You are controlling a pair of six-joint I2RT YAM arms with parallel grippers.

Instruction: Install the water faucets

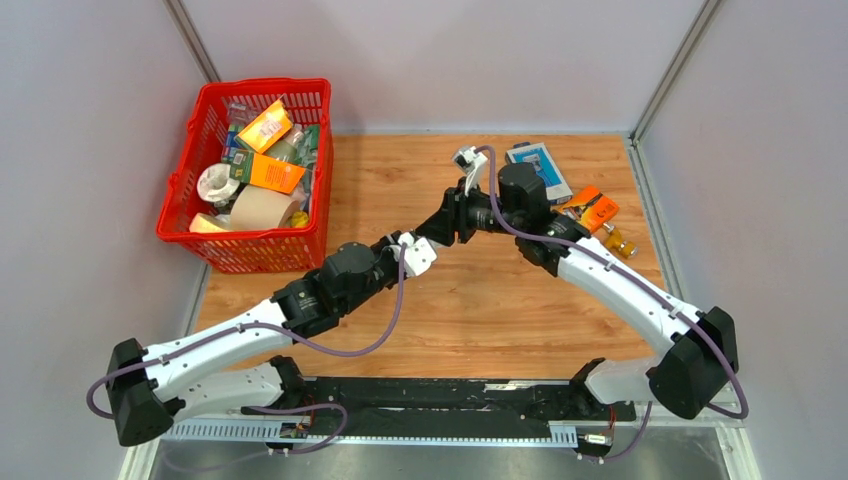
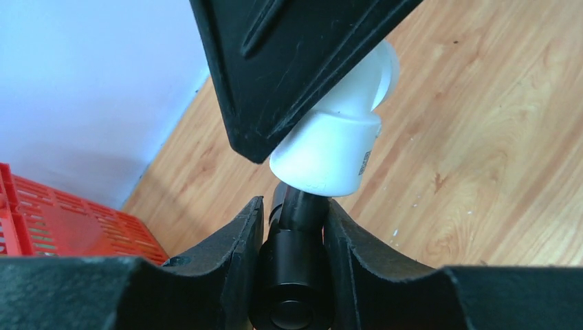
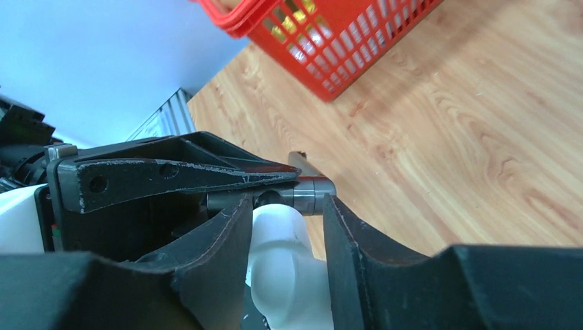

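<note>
My two grippers meet above the middle of the wooden table. My left gripper point(image 1: 407, 242) point(image 2: 292, 206) is shut on the dark metal faucet point(image 2: 295, 275), gripping its thick round body. The white plastic elbow fitting point(image 2: 337, 151) sits on the faucet's end, just beyond my left fingertips. My right gripper point(image 1: 478, 212) point(image 3: 289, 206) is shut on the elbow fitting point(image 3: 285, 275), and one of its fingers point(image 2: 289, 62) covers the fitting's top. In the right wrist view the grey faucet point(image 3: 309, 194) crosses just past the fitting. Both parts are hidden by the grippers in the top view.
A red basket point(image 1: 262, 86) full of tape rolls and packets stands at the back left, also in the right wrist view point(image 3: 344, 41). A blue-grey packet point(image 1: 540, 165), an orange item point(image 1: 597, 210) and a small amber bottle point(image 1: 620, 241) lie at the back right.
</note>
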